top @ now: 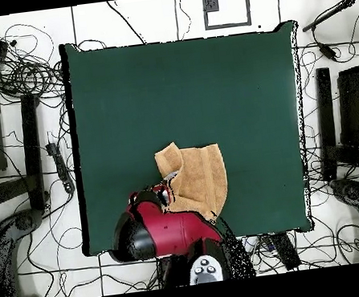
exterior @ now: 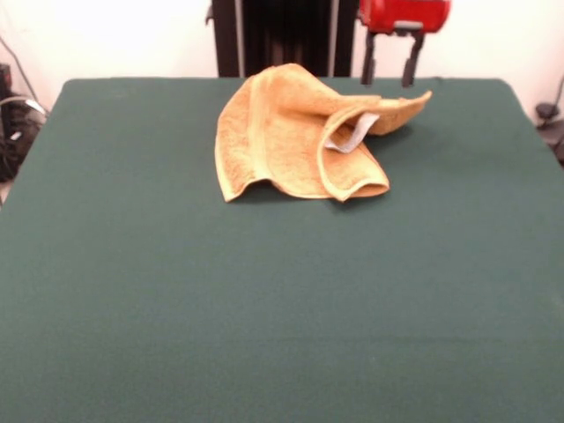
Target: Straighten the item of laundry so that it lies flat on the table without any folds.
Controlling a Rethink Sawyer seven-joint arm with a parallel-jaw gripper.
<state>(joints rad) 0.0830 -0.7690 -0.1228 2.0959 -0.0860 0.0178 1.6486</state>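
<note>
Towel (exterior: 295,137) lies crumpled, tag showing, on table (exterior: 264,308); end effector (exterior: 389,60) spread, empty.

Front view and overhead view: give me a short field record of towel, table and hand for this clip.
towel: golden-orange towel, crumpled, one part folded over itself, not flat
tag: white tag showing in the fold
position: on the table, in the part nearest the robot
hand: hand open, empty, raised above the towel's pointed corner
contact: no grasp visible
task status: folds remain
</note>
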